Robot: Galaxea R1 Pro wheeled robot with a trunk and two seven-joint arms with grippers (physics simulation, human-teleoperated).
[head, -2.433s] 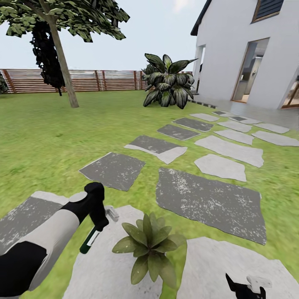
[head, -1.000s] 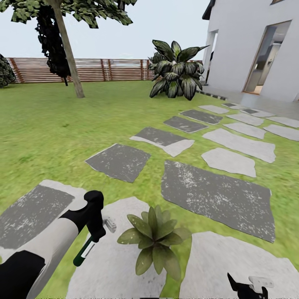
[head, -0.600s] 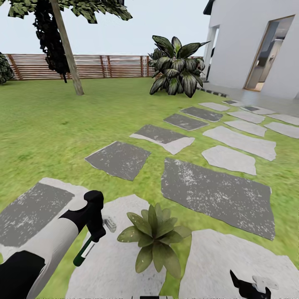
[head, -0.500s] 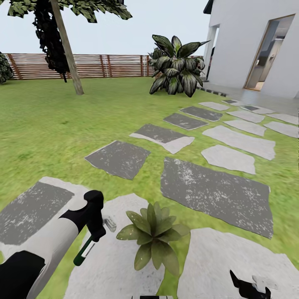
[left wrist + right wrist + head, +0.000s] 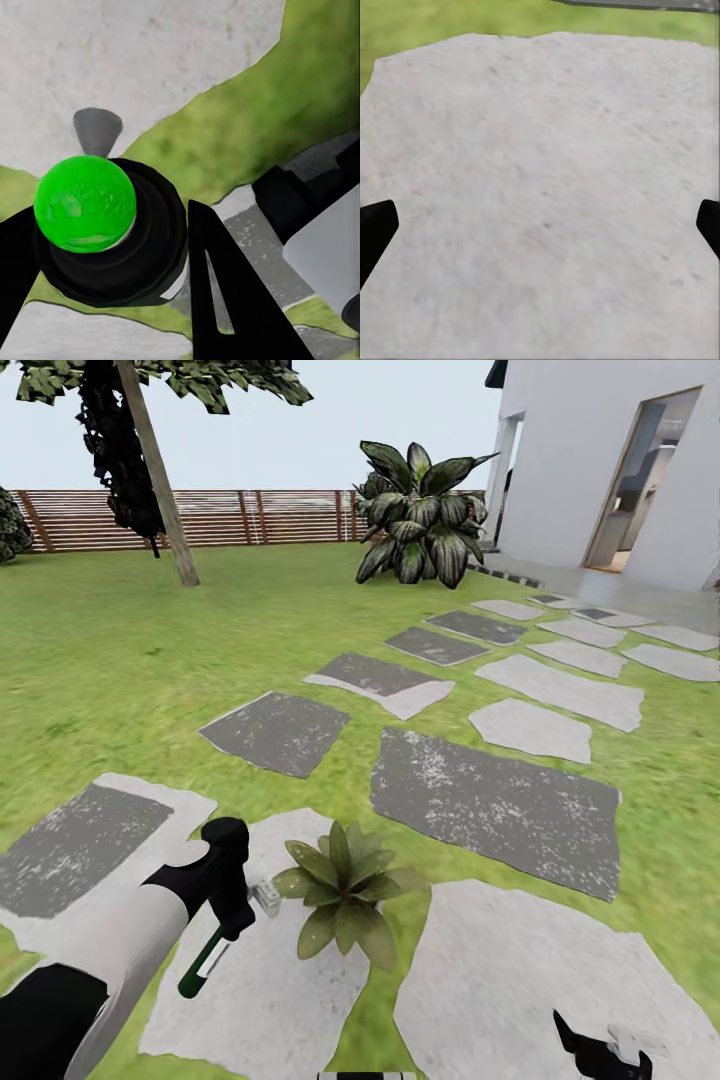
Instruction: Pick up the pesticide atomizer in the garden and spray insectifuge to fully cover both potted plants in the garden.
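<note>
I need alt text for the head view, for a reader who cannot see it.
The left gripper holds the pesticide atomizer beside a small potted plant on a pale stepping stone. Behind lie the lawn, a brown fence and a white house.

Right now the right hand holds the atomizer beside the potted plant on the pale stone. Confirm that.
Wrong hand: the head view shows the left hand holding the atomizer beside the potted plant on the pale stone. The right hand holds nothing.

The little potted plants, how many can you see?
1. A potted plant sits on the pale stepping stone, just beside the left gripper holding the pesticide atomizer. Another may be out of view.
</note>
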